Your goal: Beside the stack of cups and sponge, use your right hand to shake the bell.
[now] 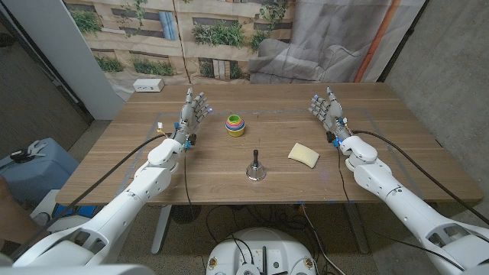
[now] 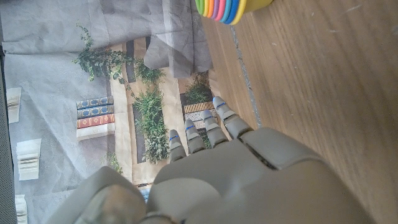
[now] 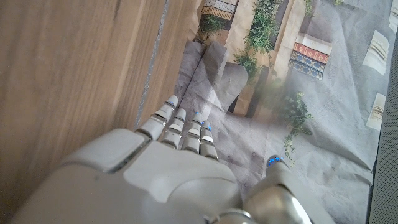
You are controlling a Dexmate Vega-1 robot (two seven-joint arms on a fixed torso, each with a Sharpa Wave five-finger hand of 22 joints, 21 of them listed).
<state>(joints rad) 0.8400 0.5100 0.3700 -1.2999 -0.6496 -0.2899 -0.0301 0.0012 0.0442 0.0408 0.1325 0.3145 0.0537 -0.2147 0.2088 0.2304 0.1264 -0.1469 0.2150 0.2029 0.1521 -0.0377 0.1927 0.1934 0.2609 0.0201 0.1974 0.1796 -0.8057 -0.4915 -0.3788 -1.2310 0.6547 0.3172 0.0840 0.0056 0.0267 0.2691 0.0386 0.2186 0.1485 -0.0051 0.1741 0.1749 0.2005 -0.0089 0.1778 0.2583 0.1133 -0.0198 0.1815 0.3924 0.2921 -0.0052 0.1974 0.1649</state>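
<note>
Since the bell (image 1: 255, 166) stood untouched on the table (image 1: 397, 153), between the stack of cups (image 1: 235, 124) and the sponge (image 1: 304, 154) and a little nearer the robot, the reach had not yet begun. The left hand (image 1: 192, 113) stood on its edge left of the cups, fingers apart and grasping nothing, and seemed best left there. The right hand (image 1: 329, 114) stood likewise, released and well apart from the bell, beyond the sponge. It would probably do well to pass over or in front of the sponge, come down on the thin upright handle, pinch it high, lift clear before shaking, and spare the cups. The handle looked small and dark, and its shape was hard to make out. In the left wrist view the cups (image 2: 233, 9) were cut off at the edge.
</note>
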